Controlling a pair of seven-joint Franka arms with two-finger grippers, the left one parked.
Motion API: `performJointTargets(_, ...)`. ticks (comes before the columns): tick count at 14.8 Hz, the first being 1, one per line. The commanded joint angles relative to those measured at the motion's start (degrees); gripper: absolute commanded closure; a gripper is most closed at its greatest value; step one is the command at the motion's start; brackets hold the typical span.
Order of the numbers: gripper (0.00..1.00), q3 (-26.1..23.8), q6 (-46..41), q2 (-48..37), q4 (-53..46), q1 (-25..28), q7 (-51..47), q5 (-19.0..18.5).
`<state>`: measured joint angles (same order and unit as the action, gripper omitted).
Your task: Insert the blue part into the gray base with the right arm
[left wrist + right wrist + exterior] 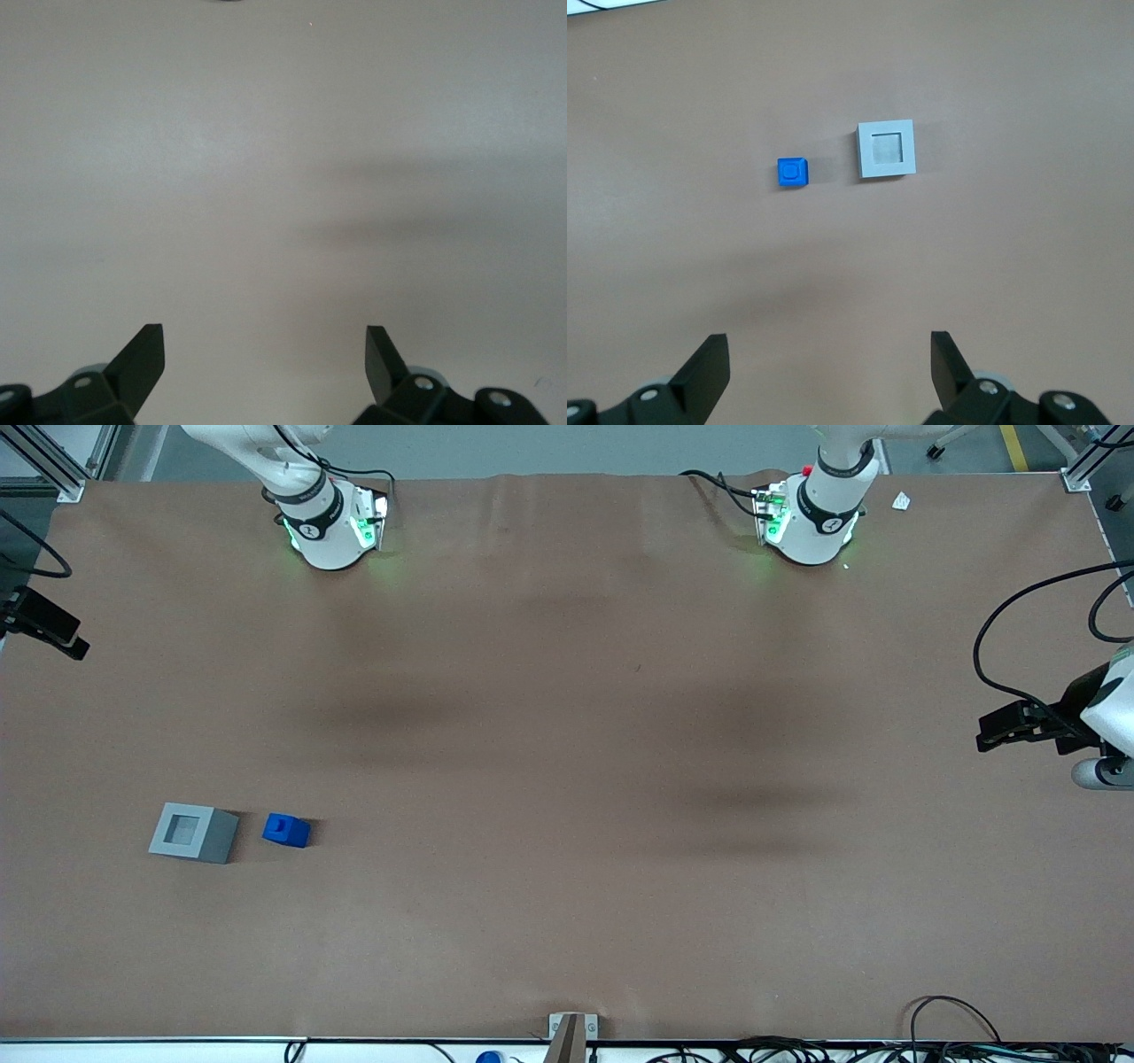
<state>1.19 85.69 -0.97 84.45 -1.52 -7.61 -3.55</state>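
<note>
The blue part [286,830] is a small bright-blue block that stands on the brown table, close beside the gray base [193,833] but apart from it. The gray base is a light-gray square block with a square recess facing up. Both lie toward the working arm's end of the table, nearer the front camera than the arm bases. In the right wrist view the blue part [793,172] and the gray base [886,150] show from above, well away from my gripper [828,341]. That gripper is open and empty. In the front view the gripper [66,640] shows at the table's edge, high above it.
The working arm's base [323,522] stands at the table edge farthest from the front camera. The brown table surface [567,779] stretches wide around the blocks. Cables [957,1036] lie along the edge nearest the camera, toward the parked arm's end.
</note>
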Motion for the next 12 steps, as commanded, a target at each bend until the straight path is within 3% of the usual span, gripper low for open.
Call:
performJointTargets(1,0.00,-0.5,-0.4,0.5,-0.7,-0.7,0.4,-1.5)
performJointTargets(12,0.00,-0.5,-0.3,0.7,-0.6,-0.9,0.1,-0.8)
